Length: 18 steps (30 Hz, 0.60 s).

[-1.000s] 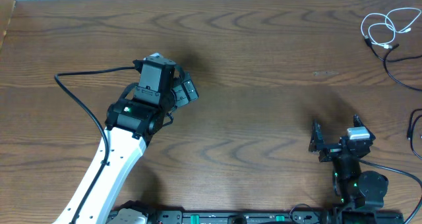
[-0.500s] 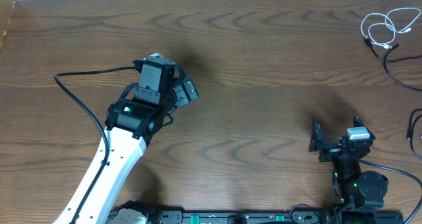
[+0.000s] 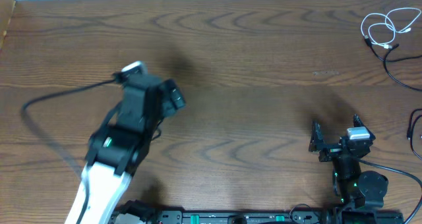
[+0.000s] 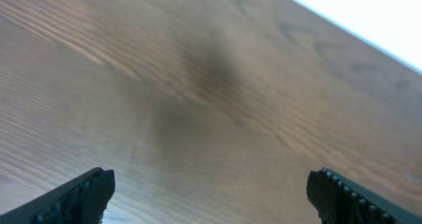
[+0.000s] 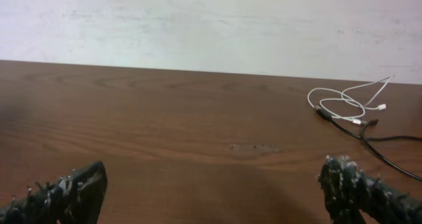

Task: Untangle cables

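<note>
The white cable (image 3: 384,28) lies coiled in loose loops at the table's far right corner, and it also shows in the right wrist view (image 5: 343,104). The thin black cable (image 3: 399,75) runs from its plug end toward the right edge, and it also shows in the right wrist view (image 5: 377,146). Both cables lie on the table and nothing holds them. My left gripper (image 3: 174,96) is open and empty over bare wood at the left; its view shows only tabletop between the fingers (image 4: 211,188). My right gripper (image 3: 335,136) is open and empty near the front right (image 5: 211,188), well short of the cables.
Another black wire loop (image 3: 415,133) sits at the right edge. The left arm's thick black wire (image 3: 46,97) arcs over the left of the table. A pale wall (image 5: 211,26) lies beyond the table's far edge.
My left arm has swung a little to the left and toward the front, blurred by motion, and its thick wire has shifted left. The right arm and the cables have not moved.
</note>
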### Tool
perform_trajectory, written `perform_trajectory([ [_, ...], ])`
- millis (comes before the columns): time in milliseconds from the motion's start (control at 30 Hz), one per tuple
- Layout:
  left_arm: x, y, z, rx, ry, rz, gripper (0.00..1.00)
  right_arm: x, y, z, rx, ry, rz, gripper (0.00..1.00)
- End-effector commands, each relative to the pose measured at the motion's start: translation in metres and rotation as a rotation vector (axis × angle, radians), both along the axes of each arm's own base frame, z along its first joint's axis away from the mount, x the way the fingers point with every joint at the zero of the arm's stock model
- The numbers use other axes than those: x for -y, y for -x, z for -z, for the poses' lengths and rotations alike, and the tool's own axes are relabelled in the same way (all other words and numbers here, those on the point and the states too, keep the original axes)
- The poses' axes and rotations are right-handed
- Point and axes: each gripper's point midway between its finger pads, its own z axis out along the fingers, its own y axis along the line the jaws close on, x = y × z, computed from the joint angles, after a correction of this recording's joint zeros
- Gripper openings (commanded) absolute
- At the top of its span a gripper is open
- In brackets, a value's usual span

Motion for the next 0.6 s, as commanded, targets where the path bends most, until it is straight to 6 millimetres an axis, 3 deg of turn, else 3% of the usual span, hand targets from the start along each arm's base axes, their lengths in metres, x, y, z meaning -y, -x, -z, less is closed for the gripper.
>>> perform_trajectory([
  [0, -0.031, 0.035, -0.013, 0.078, -0.045, -0.064, 0.98, 0.003, 0.000, 0.001, 0.002, 0.013, 0.015, 0.99],
  [133, -0.065, 0.060, -0.017, 0.160, -0.057, -0.160, 0.98, 0.003, 0.000, 0.001, 0.002, 0.013, 0.015, 0.99],
  [233, -0.077, 0.071, -0.018, 0.257, -0.145, -0.090, 0.98, 0.003, 0.000, 0.001, 0.002, 0.013, 0.016, 1.00],
  [333, -0.069, 0.065, -0.032, 0.489, -0.238, 0.038, 0.98, 0.003, 0.000, 0.001, 0.002, 0.013, 0.015, 0.99],
  [567, -0.080, 0.057, -0.030, 0.720, -0.286, -0.013, 0.98, 0.003, 0.000, 0.001, 0.002, 0.013, 0.015, 0.99],
])
